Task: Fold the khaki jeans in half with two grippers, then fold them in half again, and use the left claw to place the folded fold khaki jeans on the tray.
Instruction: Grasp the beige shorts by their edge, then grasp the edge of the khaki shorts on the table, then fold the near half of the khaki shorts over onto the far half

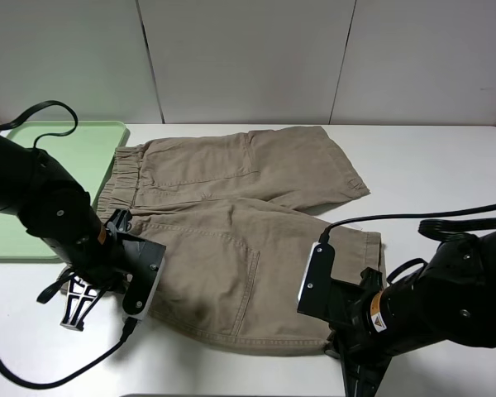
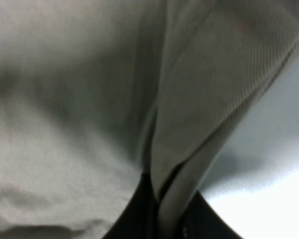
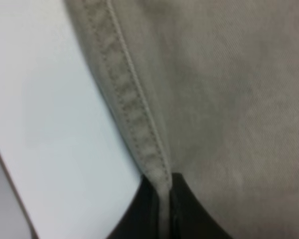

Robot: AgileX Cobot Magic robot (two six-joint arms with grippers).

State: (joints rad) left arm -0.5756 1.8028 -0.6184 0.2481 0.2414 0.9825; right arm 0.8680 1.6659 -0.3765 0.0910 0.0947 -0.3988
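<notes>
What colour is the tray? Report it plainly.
Pale green; the tray shows best in the exterior high view.

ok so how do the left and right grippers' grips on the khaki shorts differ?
Left gripper bites the waistband end of the khaki shorts, on the side of the green tray. Right gripper bites the leg-hem end.
The left pinches a bunched fold of plain cloth. The right pinches a flat, double-stitched hem.
Shared: both have jaws shut on the near edge, and the shorts are not yet folded.
</notes>
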